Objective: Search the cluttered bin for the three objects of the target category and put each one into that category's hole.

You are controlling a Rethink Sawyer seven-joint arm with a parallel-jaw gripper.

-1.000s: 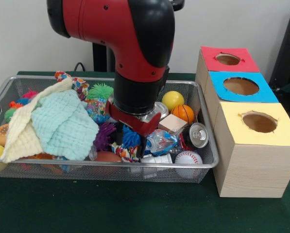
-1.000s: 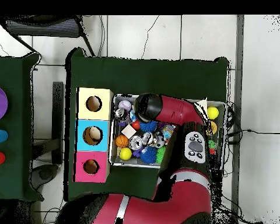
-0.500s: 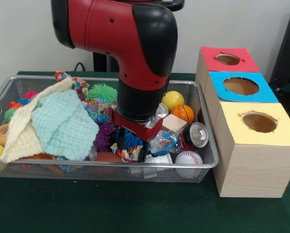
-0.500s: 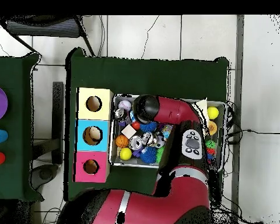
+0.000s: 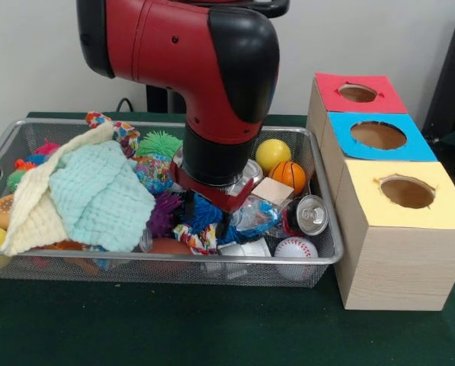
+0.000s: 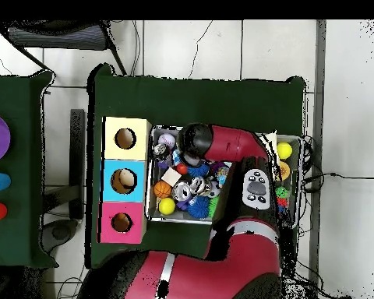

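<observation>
Balls, cans and toys fill the wire bin [image 5: 318,255], and the end effector [image 5: 212,200] is sunk among them near its middle, hidden below the red wrist plate, so I cannot tell whether it is clenched or released. On the camera side of the end effector, a rope toy [image 5: 197,238] lies with its long axis across the bin, touching a blue spiky ball [image 5: 206,213]. Nearer the front rim and to the picture's right sits a baseball [image 5: 296,248]. Just right of the end effector a crumpled plastic bottle [image 5: 254,216] lies roughly crosswise, and beyond it a soda can [image 5: 309,214] lies tilted with its silver top facing the camera. A wooden block [image 5: 273,191] touches the bottle. Behind that sit a small basketball [image 5: 288,176] and a yellow ball [image 5: 273,155] near the far rim. Left of the end effector, a purple spiky ball [image 5: 163,212] lies beside a pale green cloth [image 5: 97,194] heaped over the bin's left half. To the right, outside the bin, stand three boxes on the green desk [image 5: 174,328]: yellow box [image 5: 398,244] nearest, blue box [image 5: 376,137], then red box [image 5: 357,93], each with a round hole on top.
</observation>
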